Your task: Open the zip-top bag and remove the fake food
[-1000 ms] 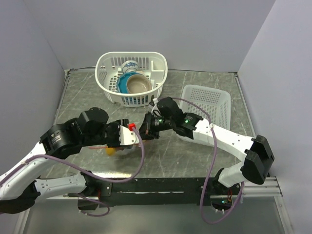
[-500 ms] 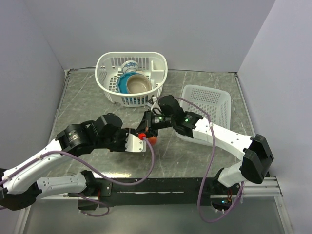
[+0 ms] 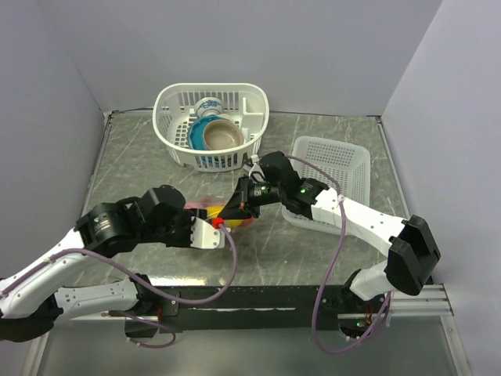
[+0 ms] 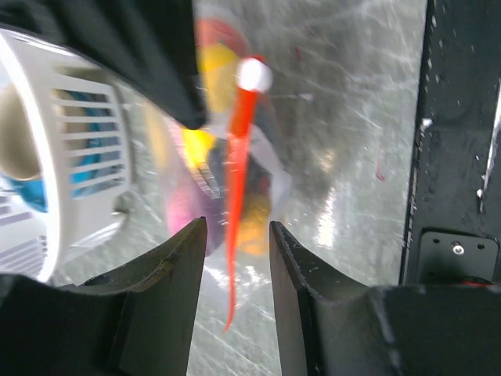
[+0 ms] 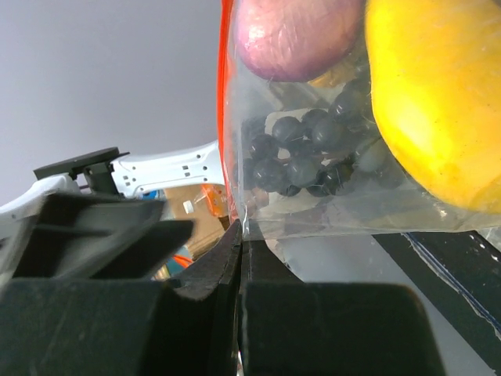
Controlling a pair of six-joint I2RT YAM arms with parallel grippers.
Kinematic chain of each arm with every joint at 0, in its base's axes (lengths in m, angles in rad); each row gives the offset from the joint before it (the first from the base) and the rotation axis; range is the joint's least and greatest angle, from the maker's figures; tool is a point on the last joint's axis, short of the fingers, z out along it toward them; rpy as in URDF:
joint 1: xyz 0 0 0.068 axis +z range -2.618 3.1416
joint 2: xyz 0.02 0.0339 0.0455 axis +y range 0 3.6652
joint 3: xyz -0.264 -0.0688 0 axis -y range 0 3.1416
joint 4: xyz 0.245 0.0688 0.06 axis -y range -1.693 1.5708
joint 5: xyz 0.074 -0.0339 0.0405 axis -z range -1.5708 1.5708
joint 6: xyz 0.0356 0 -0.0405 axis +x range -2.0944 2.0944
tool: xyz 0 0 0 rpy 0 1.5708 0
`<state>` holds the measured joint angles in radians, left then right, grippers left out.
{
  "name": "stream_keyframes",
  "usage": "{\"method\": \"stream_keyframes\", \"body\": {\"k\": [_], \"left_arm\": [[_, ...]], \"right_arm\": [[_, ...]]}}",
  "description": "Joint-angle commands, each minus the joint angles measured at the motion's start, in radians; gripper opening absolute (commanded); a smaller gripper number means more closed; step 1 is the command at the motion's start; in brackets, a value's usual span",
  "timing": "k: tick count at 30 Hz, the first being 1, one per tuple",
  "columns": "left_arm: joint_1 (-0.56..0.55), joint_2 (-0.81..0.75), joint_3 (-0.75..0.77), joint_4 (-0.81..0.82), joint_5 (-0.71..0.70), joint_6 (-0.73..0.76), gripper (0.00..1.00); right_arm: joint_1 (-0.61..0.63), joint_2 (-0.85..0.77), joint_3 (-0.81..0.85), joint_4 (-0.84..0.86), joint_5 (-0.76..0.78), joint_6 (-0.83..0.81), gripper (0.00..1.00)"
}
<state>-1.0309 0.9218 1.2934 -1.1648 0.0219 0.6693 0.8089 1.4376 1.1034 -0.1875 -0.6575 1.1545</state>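
A grey marbled table (image 3: 313, 251) carries a round white basket (image 3: 176, 102) at the far side, holding bowls (image 3: 221, 135). A flat white tray (image 3: 352, 157) lies at the right. The zip-top bag (image 5: 313, 211) is over the middle of the table, nearer than the basket and left of the tray, between the two arms' tips. The fake food is inside it: a yellow lemon (image 5: 430, 102), a purple onion (image 5: 293, 35) and dark grapes (image 5: 305, 157) press against the clear plastic. The right tool (image 5: 241, 243) is clenched on the bag's edge beside the red zip strip (image 4: 237, 172). The left tool (image 4: 232, 235) is released, its jaws apart, with the strip running down between them.
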Motion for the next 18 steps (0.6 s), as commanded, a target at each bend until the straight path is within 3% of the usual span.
{"method": "stream_keyframes", "body": {"k": [1, 8, 18], "left_arm": [[-0.005, -0.020, -0.106, 0.072, 0.007, -0.011, 0.44], [-0.004, -0.032, -0.166, 0.217, -0.019, -0.034, 0.44], [-0.006, -0.008, -0.232, 0.364, -0.106, -0.011, 0.34]], "right_arm": [[-0.005, -0.040, 0.033, 0.037, -0.022, -0.003, 0.00], [-0.005, -0.042, 0.019, 0.065, -0.024, 0.017, 0.00], [-0.002, -0.049, -0.004, 0.100, -0.033, 0.028, 0.00]]}}
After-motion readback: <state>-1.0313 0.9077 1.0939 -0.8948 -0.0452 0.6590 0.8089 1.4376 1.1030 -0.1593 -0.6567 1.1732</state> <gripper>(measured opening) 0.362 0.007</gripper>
